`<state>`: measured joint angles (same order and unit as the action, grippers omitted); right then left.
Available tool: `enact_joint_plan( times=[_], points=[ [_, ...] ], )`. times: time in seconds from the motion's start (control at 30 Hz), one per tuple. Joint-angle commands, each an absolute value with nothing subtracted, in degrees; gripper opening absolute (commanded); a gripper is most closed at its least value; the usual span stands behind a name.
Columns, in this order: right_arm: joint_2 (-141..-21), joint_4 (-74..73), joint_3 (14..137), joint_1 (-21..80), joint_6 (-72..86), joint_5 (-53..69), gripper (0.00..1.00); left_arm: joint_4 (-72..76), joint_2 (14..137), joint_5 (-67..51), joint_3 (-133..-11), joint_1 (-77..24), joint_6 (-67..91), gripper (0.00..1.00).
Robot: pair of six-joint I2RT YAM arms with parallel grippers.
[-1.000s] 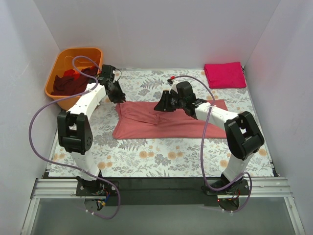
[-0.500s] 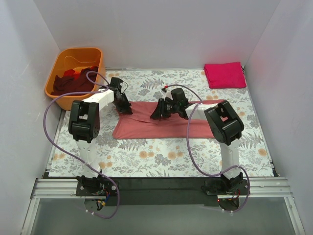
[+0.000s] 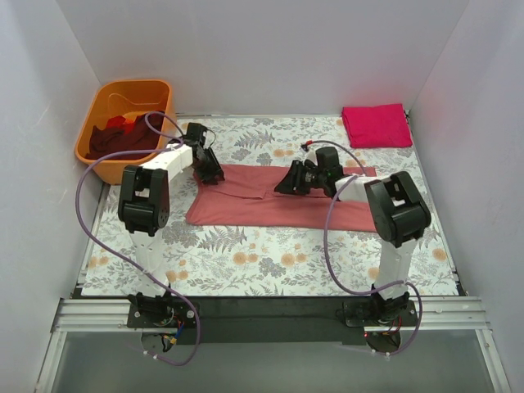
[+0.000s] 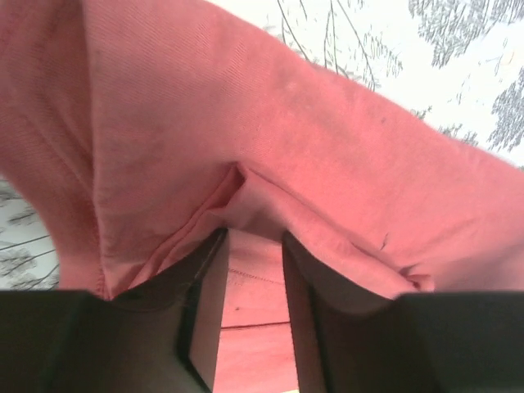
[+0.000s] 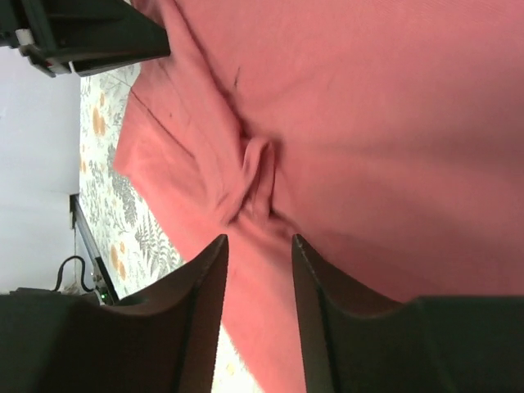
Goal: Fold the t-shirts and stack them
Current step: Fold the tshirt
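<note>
Over the last second the salmon-pink t-shirt [image 3: 270, 209] has been drawn flatter. The hump of cloth in its middle has been pulled out and the far edge straightened. The right gripper [image 3: 288, 183] has been carried rightward along that edge, while the left gripper [image 3: 211, 171] has been kept at the far left corner. From this the lengthwise fold is judged laid, with the crosswise fold and the stacking still to be done.

In each wrist view the jaws are seen partly open, with a pucker of pink cloth unpinched beyond the tips.

The shirt is spread in the middle of the floral table cover [image 3: 270, 258], between the orange tub [image 3: 98, 105] and the folded magenta t-shirt [image 3: 377, 125]. Its long axis is laid left to right, parallel to the near edge. Which end holds the collar cannot be told.
</note>
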<state>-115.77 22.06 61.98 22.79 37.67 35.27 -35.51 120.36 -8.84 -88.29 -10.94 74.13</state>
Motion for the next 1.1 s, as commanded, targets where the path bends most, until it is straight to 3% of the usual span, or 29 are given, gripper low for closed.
enact_joint_plan(
  times=[0.0,0.2,0.43,0.73,0.87,1.07],
  points=[
    [-104.5,17.2,58.4,20.9,32.2,31.6,0.45,-36.6,115.3,-3.4,-91.0,-10.5,72.4,0.33],
    [-96.2,-6.5,58.5,20.4,17.5,11.0,0.48,-38.3,105.0,-2.0,-87.3,-13.1,73.4,0.47],
    [-91.6,-16.2,55.5,20.4,13.2,-5.4,0.49,-36.9,98.0,1.3,-71.7,-17.7,78.0,0.47],
    [-93.6,-23.1,52.9,21.1,11.4,-6.2,0.57,-34.5,104.7,4.4,-68.3,-18.5,77.6,0.46],
    [-90.7,-26.7,48.4,25.1,12.4,-5.0,0.57,-38.4,113.9,6.0,-77.5,-18.4,75.2,0.46],
    [-84.8,-34.6,46.1,38.9,19.0,3.7,0.57,-43.6,127.9,10.8,-91.8,-18.4,70.4,0.46]
  ],
)
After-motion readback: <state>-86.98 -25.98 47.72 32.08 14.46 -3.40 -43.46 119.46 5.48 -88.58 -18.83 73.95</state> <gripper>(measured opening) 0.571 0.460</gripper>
